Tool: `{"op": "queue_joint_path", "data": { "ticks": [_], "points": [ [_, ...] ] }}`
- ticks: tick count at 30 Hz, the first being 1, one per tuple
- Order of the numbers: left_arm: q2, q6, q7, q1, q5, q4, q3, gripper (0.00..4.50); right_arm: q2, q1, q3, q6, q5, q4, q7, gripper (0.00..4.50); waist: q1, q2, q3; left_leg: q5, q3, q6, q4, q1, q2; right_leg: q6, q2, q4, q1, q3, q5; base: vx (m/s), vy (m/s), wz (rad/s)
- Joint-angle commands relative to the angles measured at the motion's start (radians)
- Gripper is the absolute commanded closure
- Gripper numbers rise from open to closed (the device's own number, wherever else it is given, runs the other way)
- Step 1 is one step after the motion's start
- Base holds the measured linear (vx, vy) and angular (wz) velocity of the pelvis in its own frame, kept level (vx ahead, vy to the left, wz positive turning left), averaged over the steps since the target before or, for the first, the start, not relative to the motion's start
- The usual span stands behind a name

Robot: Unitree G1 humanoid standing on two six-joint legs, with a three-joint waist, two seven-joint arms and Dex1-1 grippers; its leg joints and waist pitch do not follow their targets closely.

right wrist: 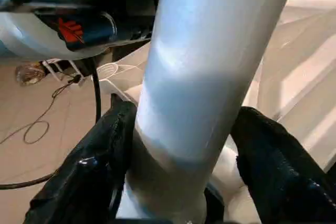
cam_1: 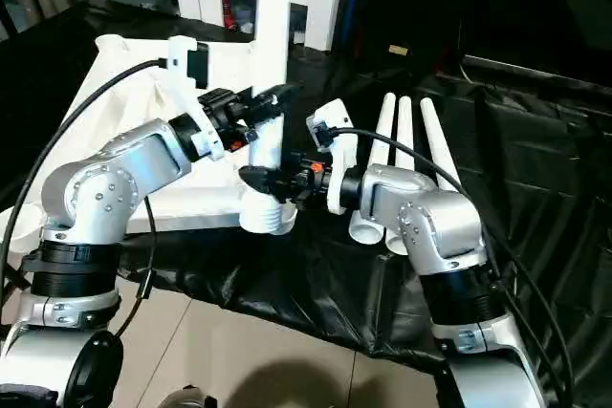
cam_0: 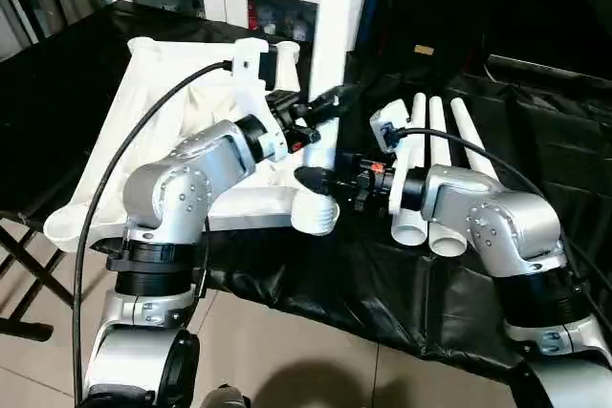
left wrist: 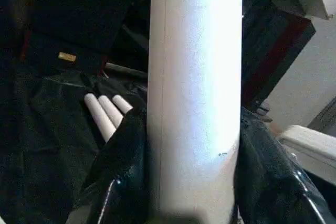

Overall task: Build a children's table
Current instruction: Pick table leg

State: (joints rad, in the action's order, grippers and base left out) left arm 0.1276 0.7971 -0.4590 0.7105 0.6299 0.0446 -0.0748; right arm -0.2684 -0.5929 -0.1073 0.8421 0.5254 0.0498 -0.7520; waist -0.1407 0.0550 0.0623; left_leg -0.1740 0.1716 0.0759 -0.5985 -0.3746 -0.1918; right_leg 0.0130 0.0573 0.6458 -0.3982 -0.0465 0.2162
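Risk of the upright leg (cam_1: pixel 272 35) tipping before it is in its corner socket (cam_1: pixel 266 212) on the tabletop (cam_0: pixel 182 121): left gripper (cam_0: pixel 320 107) clenches it higher up, while right gripper (cam_1: pixel 260 179), around its base, looks slack.

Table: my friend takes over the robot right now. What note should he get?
Left claw: shut on the upright leg, higher up.
Right claw: around the same leg just above its threaded end, fingers looking loose, so likely open.
Things: tabletop lies underside up on the black cloth. Three spare legs lie side by side on the cloth to the right.
Done: one leg is held upright at the near corner socket, not in it yet.
Left: seat that leg, then fit the other three.
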Motion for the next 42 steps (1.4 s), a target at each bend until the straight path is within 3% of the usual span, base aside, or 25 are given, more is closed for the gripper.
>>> {"op": "queue_joint_path", "data": {
  "ticks": [1,5,6,10,12,17,23,25,28,33,35,36,39,42],
  "points": [
    [0.004,-0.014,-0.028,0.004,-0.005,-0.030,0.023,2.64,-0.006,-0.016,-0.003,0.023,0.014,0.011,-0.010,1.42,0.003,-0.001,-0.073,-0.086,-0.007,0.024,0.063,0.012,-0.030,0.155,0.074,-0.075,0.060,0.047,0.025,0.000,0.000,0.00],
    [0.016,0.000,-0.067,-0.003,0.013,-0.053,0.045,2.64,-0.007,-0.018,-0.011,0.031,0.019,0.023,-0.030,1.42,0.003,-0.001,-0.073,-0.081,-0.007,0.024,0.063,0.012,-0.031,0.159,0.074,-0.073,0.059,0.046,0.020,0.000,0.000,0.00],
    [0.017,0.005,-0.071,-0.003,0.016,-0.057,0.047,2.64,-0.006,-0.019,-0.012,0.031,0.019,0.027,-0.034,1.68,0.003,0.000,-0.072,-0.082,-0.007,0.024,0.062,0.012,-0.031,0.160,0.074,-0.073,0.059,0.047,0.019,0.000,0.000,0.00],
    [0.018,0.005,-0.078,-0.004,0.015,-0.059,0.050,2.64,-0.002,-0.023,-0.009,0.029,0.016,0.037,-0.036,1.78,0.004,0.000,-0.072,-0.088,-0.007,0.026,0.063,0.012,-0.031,0.155,0.074,-0.075,0.060,0.047,0.034,0.000,0.000,0.00],
    [0.021,0.008,-0.087,-0.006,0.018,-0.060,0.050,2.64,0.002,-0.025,-0.005,0.029,0.020,0.044,-0.039,2.16,0.004,-0.002,-0.073,-0.087,-0.007,0.028,0.062,0.012,-0.030,0.157,0.074,-0.074,0.059,0.046,0.030,0.000,0.000,0.00],
    [0.024,0.013,-0.097,-0.005,0.022,-0.058,0.051,2.64,0.004,-0.023,-0.001,0.030,0.025,0.047,-0.043,2.48,0.003,-0.002,-0.073,-0.082,-0.007,0.029,0.063,0.012,-0.031,0.158,0.073,-0.073,0.059,0.046,0.019,0.000,0.000,0.00],
    [0.028,0.008,-0.100,-0.003,0.019,-0.054,0.050,2.64,0.007,-0.019,0.003,0.026,0.031,0.048,-0.045,2.56,0.003,-0.005,-0.073,-0.090,-0.008,0.033,0.063,0.012,-0.031,0.160,0.074,-0.074,0.060,0.046,0.021,0.000,0.000,0.00],
    [0.031,-0.002,-0.083,-0.001,-0.002,-0.046,0.049,2.08,0.012,-0.016,0.005,0.015,0.026,0.046,-0.036,2.57,0.002,-0.005,-0.074,-0.091,-0.008,0.034,0.063,0.012,-0.031,0.159,0.074,-0.074,0.060,0.046,0.022,0.000,0.000,0.00],
    [0.031,-0.021,-0.118,-0.006,0.011,-0.049,0.043,1.89,0.019,-0.009,0.005,-0.016,0.011,0.048,-0.026,2.57,0.003,-0.005,-0.074,-0.088,-0.008,0.036,0.063,0.013,-0.031,0.162,0.074,-0.073,0.059,0.046,0.015,0.000,0.000,0.00],
    [0.043,-0.175,-0.122,-0.030,-0.079,-0.052,0.059,1.73,0.061,-0.002,0.032,-0.083,-0.014,0.070,0.044,2.57,0.003,-0.005,-0.072,-0.095,-0.008,0.033,0.065,0.011,-0.032,0.156,0.076,-0.075,0.058,0.046,0.022,0.000,0.000,0.00],
    [0.079,-0.282,-0.106,-0.040,-0.167,-0.016,0.070,1.73,0.089,-0.005,0.057,-0.138,-0.037,0.102,0.100,2.57,0.006,-0.008,-0.073,-0.106,-0.010,0.045,0.068,0.015,-0.033,0.135,0.077,-0.079,0.056,0.046,0.053,0.000,0.000,0.00],
    [0.079,-0.282,-0.106,-0.040,-0.167,-0.016,0.070,1.73,0.089,-0.005,0.057,-0.138,-0.037,0.102,0.100,2.57,0.008,-0.008,-0.073,-0.106,-0.009,0.049,0.068,0.014,-0.033,0.131,0.075,-0.077,0.055,0.046,0.053,0.000,0.000,0.00],
    [0.165,-0.352,-0.170,-0.056,-0.228,0.035,0.091,1.73,0.104,-0.005,0.058,-0.226,-0.098,0.150,0.170,2.57,0.011,-0.009,-0.074,-0.102,-0.009,0.063,0.070,0.016,-0.030,0.117,0.073,-0.073,0.053,0.046,0.055,0.000,0.000,0.00],
    [0.268,-0.439,-0.259,-0.086,-0.321,0.097,0.162,1.73,0.112,0.004,0.054,-0.323,-0.149,0.190,0.212,2.58,0.015,-0.012,-0.075,-0.101,-0.010,0.069,0.071,0.017,-0.030,0.110,0.072,-0.072,0.051,0.046,0.037,0.000,0.000,0.00]
  ]
}}
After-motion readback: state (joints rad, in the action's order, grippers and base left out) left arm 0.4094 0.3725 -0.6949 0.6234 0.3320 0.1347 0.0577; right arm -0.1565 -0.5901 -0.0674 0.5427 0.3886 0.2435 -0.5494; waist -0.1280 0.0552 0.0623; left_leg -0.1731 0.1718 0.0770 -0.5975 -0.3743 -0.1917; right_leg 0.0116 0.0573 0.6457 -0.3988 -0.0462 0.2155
